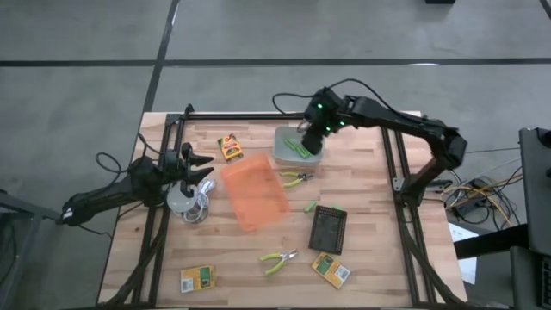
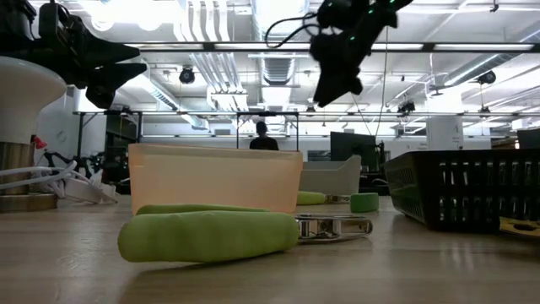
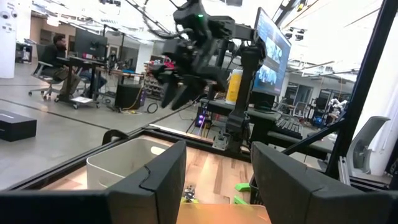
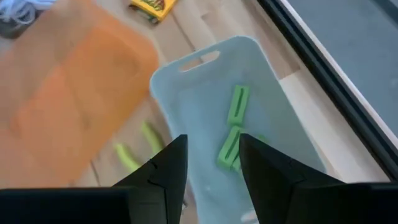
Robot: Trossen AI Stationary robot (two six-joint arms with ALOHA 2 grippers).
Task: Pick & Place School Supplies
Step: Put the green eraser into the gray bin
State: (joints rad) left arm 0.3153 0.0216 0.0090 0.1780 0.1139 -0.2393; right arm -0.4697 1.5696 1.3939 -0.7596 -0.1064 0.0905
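Lime-green markers (image 4: 235,127) lie on the floor of the grey bin (image 4: 205,74) at the table's far middle. My right gripper (image 4: 212,158) hangs open above that bin (image 1: 297,148) with nothing between its fingers; the low view shows it (image 2: 333,84) high over the table. Two more markers lie by the black basket. Two green-handled pliers (image 1: 294,179) (image 1: 279,261) and three yellow-and-green boxes (image 1: 230,147) (image 1: 198,278) (image 1: 331,269) lie flat on the table. My left gripper (image 1: 202,165) waits open at the left edge.
An orange bin (image 1: 254,191) sits in the middle of the table, and a black basket (image 1: 328,228) lies to its right. A white round thing with coiled cable (image 1: 182,200) stands below my left gripper. A black frame rail (image 1: 284,117) runs along the far edge.
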